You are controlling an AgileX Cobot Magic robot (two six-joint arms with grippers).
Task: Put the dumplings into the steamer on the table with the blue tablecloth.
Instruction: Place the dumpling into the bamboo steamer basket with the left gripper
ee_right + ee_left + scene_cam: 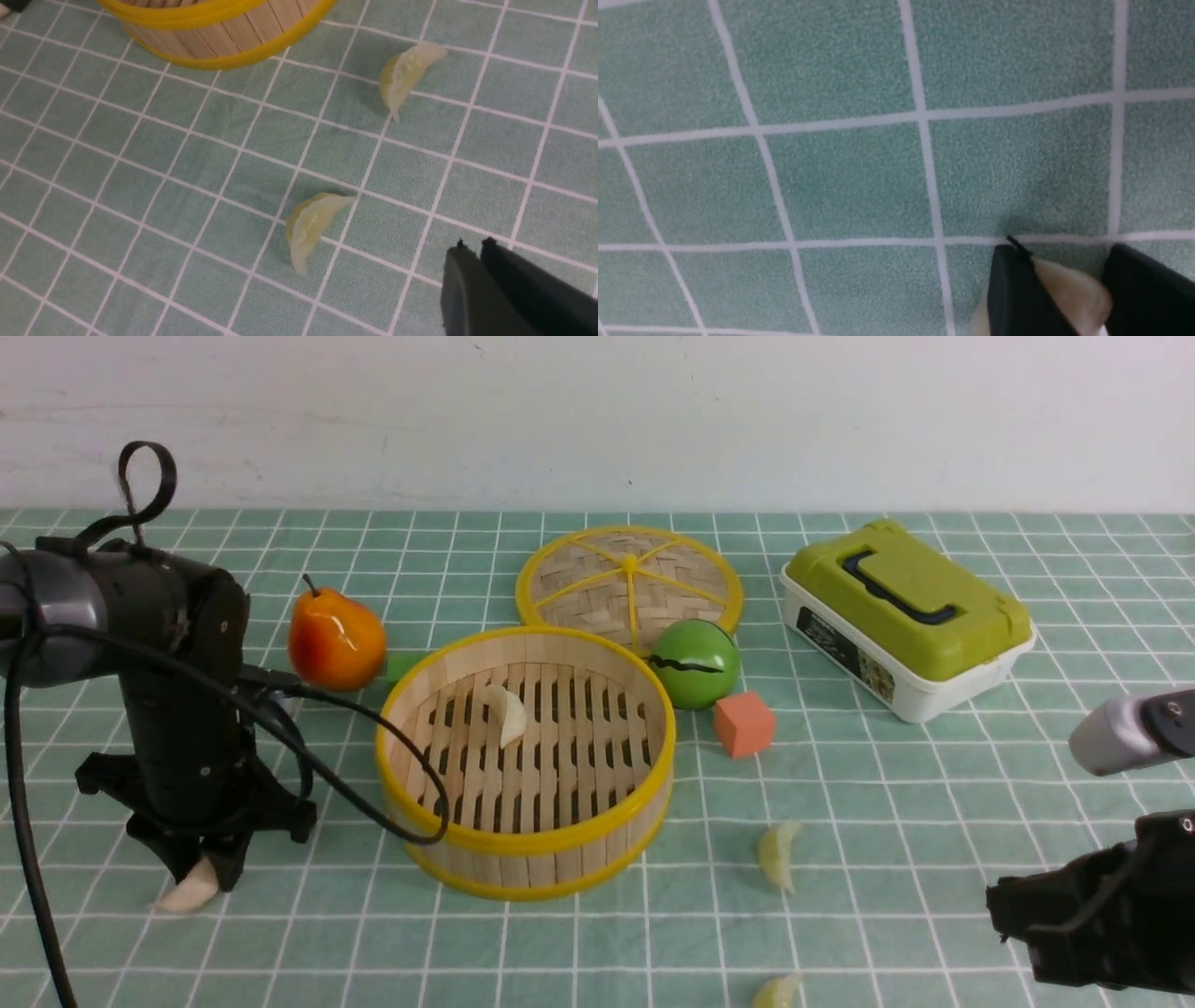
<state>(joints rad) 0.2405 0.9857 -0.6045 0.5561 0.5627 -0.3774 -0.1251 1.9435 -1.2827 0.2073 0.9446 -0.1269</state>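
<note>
The steamer stands mid-table on the blue tablecloth, and one cream dumpling lies on its slatted floor. To its left, my left gripper points down at the cloth, its jaws closing on a second cream dumpling that touches the cloth. In the left wrist view that dumpling fills the gap of the left gripper. Two yellow-green dumplings lie right of the steamer, the farther dumpling and the nearer dumpling both in the right wrist view. My right gripper hovers shut and empty near them.
A pear and a small green block sit behind the steamer's left. The woven lid, a green ball and an orange cube sit behind its right. A green-lidded box stands at the back right.
</note>
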